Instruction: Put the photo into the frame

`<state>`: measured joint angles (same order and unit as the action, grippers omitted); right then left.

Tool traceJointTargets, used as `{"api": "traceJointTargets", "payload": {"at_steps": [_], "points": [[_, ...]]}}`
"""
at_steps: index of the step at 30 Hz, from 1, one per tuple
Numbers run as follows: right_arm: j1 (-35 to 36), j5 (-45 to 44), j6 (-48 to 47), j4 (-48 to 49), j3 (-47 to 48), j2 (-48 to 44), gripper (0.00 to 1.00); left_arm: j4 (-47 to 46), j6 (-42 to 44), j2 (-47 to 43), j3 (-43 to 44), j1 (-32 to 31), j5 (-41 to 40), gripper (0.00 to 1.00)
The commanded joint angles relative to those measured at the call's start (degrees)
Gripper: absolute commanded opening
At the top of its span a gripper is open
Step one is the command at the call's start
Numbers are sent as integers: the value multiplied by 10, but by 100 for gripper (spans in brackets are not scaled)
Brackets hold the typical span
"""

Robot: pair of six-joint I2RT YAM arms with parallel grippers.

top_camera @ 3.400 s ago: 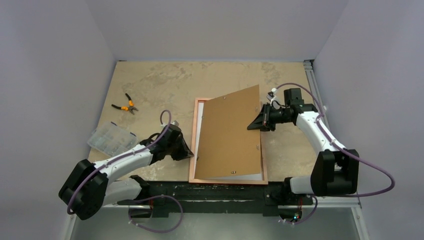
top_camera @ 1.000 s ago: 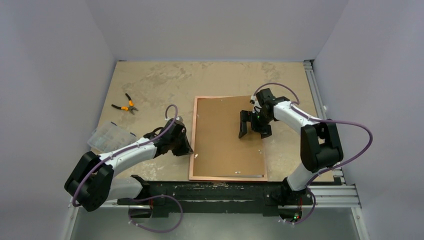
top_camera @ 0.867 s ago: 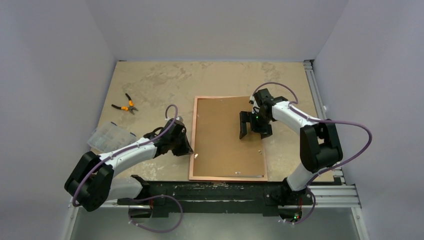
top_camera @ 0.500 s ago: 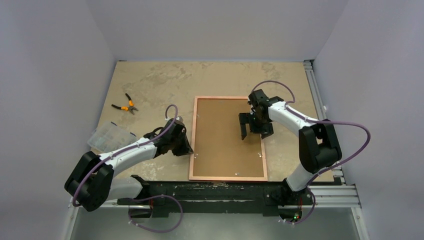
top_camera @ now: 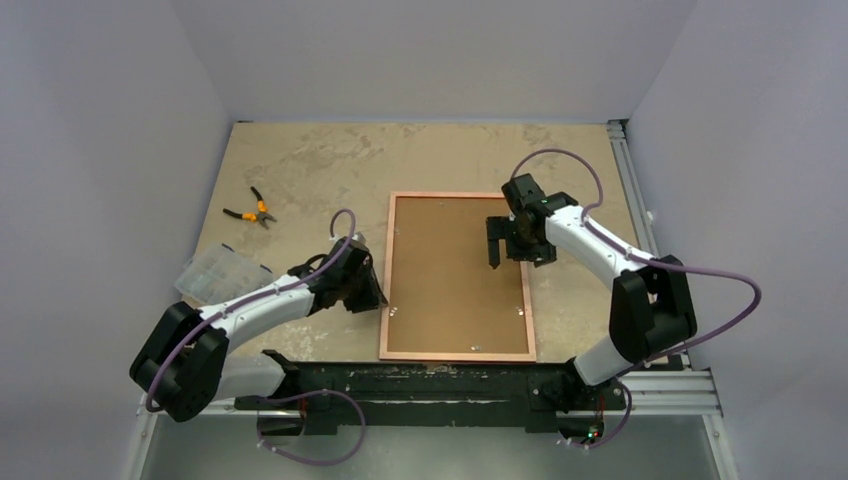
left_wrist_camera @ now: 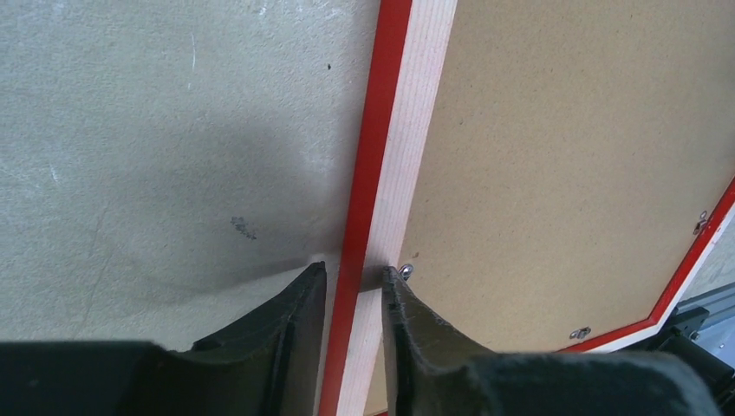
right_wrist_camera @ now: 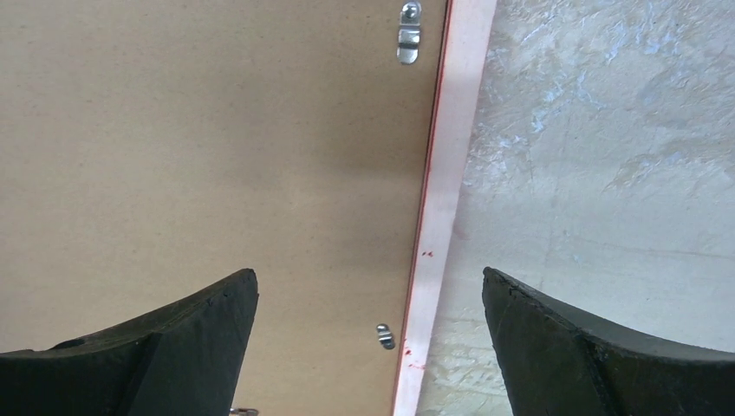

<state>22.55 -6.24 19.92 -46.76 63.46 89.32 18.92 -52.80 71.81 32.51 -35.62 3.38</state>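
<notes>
Left fingers [left_wrist_camera: 286,347] straddle the left rail of the frame [top_camera: 455,355], grip impossible to tell, right fingers [right_wrist_camera: 173,338] spread wide above its right rail; it lies face-down mid-picture on the tabletop [top_camera: 330,170].

the left arm [top_camera: 255,312] reaches low from its base, white forearm running forward and to the right, wrist bent down. the left gripper [left_wrist_camera: 351,276] stands with its two dark fingers [left_wrist_camera: 295,312] a narrow gap apart, one on each side of the near left edge of the frame [left_wrist_camera: 416,173]; whether they press on it cannot be told. the right arm [top_camera: 600,245] folds at a raised elbow, forearm angling forward and left. the right gripper [right_wrist_camera: 368,277] points downward, its fingers [right_wrist_camera: 199,321] spread wide with nothing between them.
</notes>
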Motion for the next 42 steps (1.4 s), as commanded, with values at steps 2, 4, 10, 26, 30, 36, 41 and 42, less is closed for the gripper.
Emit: {"api": "traceJointTargets", "payload": {"at_steps": [2,4,10,26,30,36,41,42], "points": [[-2,30,28,19,-5,-27,99,35,9,5,-20,2,-37,37],[-15,44,31,31,-26,-40,99,25,7,-10,-25,1,-15,46],[-141,166,23,68,-114,-88,98,0,1,-47,-36,1,33,63],[-122,307,57,158,-169,-15,88,-89,-16,-14,-26,30,116,75],[-72,281,76,165,-144,9,88,-91,-11,9,-7,45,120,75],[-35,234,84,167,-102,48,89,-37,23,31,39,66,94,75],[-35,189,63,139,-103,25,91,50,72,39,69,65,38,75],[-35,180,58,133,-106,19,91,59,81,35,69,64,32,75]]}}
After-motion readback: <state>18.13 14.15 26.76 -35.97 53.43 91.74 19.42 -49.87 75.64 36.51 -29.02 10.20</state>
